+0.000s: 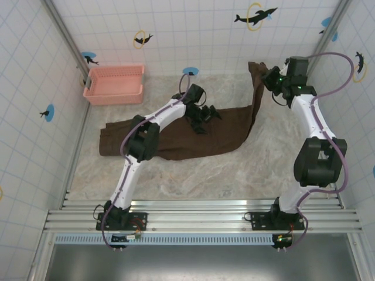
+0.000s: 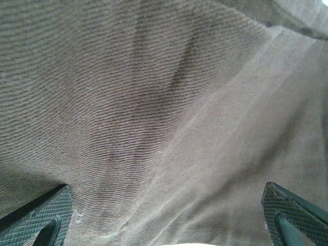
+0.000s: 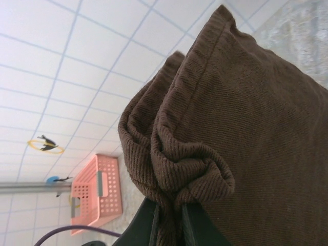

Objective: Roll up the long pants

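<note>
The long pants [image 1: 228,130] lie spread across the middle of the table, dark brown, from the left side toward the right. One leg end is lifted up toward the back right corner, where my right gripper [image 1: 269,76] is shut on it. In the right wrist view the bunched cloth [image 3: 246,128] is pinched between the two dark fingers [image 3: 148,228]. My left gripper [image 1: 202,119] hovers low over the middle of the pants. Its jaws stand wide open, with a fingertip [image 2: 38,218] at each bottom corner of the left wrist view and ribbed cloth [image 2: 154,102] close beneath.
A pink basket [image 1: 114,84] stands at the back left against the tiled wall, also seen in the right wrist view as the pink basket [image 3: 100,192]. Tiled walls close the table on three sides. Bare marbled tabletop [image 1: 234,175] lies in front of the pants.
</note>
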You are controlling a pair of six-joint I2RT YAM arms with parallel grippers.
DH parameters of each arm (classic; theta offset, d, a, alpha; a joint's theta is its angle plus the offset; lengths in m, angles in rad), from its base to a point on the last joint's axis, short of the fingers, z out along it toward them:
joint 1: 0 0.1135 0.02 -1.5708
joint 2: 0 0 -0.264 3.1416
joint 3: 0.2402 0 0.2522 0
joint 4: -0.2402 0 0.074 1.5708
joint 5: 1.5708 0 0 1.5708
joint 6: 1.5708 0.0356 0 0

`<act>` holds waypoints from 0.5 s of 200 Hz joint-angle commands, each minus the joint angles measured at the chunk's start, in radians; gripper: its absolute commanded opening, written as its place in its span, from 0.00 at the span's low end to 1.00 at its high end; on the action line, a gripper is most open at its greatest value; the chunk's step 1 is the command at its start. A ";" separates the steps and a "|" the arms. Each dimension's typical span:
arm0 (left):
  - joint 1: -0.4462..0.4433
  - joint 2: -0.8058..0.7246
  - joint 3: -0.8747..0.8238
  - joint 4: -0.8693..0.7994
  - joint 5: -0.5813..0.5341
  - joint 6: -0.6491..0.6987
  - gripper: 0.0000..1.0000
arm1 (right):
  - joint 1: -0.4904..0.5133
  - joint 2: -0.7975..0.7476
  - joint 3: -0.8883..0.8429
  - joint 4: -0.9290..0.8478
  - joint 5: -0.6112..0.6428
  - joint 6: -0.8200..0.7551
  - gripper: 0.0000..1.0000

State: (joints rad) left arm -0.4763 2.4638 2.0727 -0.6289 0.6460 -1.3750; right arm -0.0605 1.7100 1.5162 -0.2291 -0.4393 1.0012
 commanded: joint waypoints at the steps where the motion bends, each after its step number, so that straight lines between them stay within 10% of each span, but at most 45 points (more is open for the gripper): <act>1: -0.016 0.097 0.043 0.001 -0.051 -0.077 0.97 | -0.018 -0.057 0.067 0.081 -0.066 -0.018 0.08; 100: -0.045 0.260 0.351 0.176 -0.028 -0.309 0.96 | 0.031 -0.073 0.170 0.048 -0.142 -0.008 0.08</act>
State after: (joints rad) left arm -0.5499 2.6987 2.4302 -0.5049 0.6464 -1.6299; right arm -0.0505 1.6909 1.6234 -0.2050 -0.5518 1.0042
